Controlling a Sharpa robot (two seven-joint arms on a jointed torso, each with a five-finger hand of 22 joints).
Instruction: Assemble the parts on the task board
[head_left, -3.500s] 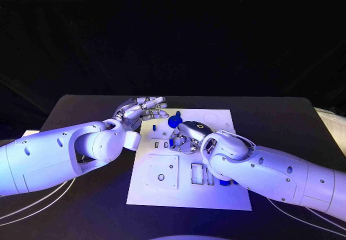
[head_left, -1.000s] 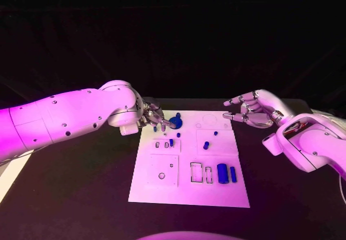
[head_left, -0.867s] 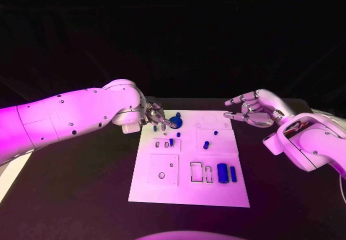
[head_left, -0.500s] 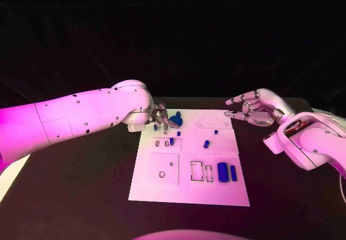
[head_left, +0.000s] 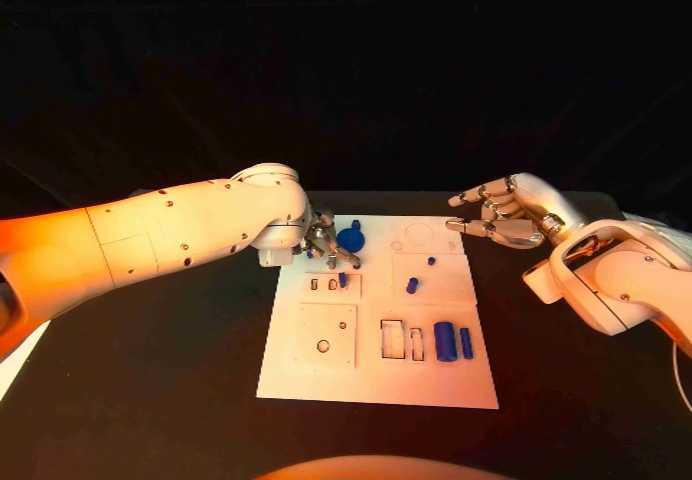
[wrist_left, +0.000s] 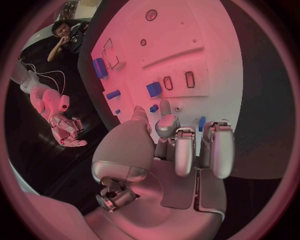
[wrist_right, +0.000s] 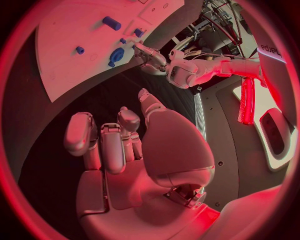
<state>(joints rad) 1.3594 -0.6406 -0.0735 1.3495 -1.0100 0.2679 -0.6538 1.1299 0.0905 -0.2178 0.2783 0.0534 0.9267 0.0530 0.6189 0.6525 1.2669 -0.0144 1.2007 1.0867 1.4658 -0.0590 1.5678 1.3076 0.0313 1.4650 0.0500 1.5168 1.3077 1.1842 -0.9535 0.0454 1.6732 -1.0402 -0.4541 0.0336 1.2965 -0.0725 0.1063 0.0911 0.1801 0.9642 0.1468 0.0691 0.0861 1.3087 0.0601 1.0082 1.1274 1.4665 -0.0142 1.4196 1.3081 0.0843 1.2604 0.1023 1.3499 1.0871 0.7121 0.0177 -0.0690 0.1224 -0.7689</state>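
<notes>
The white task board lies mid-table. My left hand hangs over its far left corner, fingers bent down toward the plate, right beside a round blue part. In the left wrist view the fingers hold nothing; a small blue peg lies on the board by them. My right hand hovers off the board's far right corner, fingers half curled and empty. A small blue cylinder, a blue block and a narrow blue piece are on the plate.
Bare black table runs along both sides of the board and in front of it. My left forearm crosses the table's left part. Several empty slots and a square plate with a hole mark the board's near half.
My right hand left the middle of the board and now hovers beyond its far right corner. My left hand came down over the far left corner and edged slightly right.
</notes>
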